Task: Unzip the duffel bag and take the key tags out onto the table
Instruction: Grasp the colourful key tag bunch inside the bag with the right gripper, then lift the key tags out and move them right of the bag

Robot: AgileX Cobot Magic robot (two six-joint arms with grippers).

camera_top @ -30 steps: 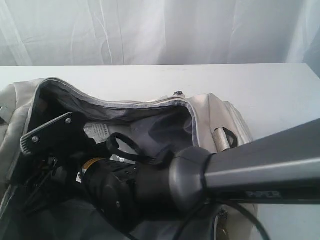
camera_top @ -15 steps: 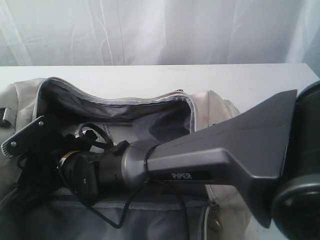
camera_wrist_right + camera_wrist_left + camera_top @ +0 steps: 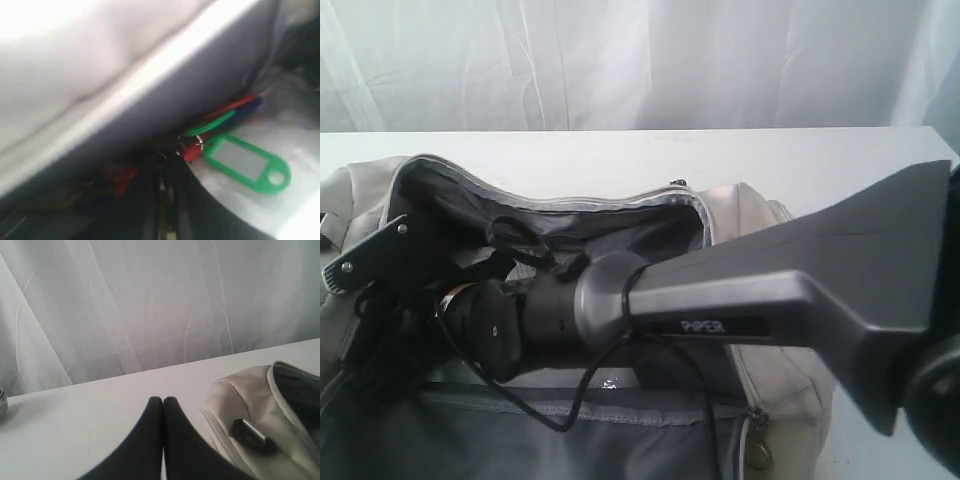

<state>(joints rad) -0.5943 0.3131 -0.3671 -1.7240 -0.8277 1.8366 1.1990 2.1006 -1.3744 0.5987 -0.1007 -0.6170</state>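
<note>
Inside the duffel bag [image 3: 745, 205], at 7 o'clock on the table [image 3: 820, 160], R gripper [image 3: 161, 187], in from 3 o'clock, had jaws near-shut by the key tags [image 3: 240, 160]; grip unclear. L gripper [image 3: 163, 402]: jaws together, outside bag.

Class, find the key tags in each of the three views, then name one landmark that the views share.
Exterior view: not visible.
Left wrist view: not in it.
Right wrist view: the key tags lie against the bag's grey lining.
Shared landmark: the duffel bag.

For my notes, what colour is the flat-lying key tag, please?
The plastic key tag is green; right wrist view shows it best.
</note>
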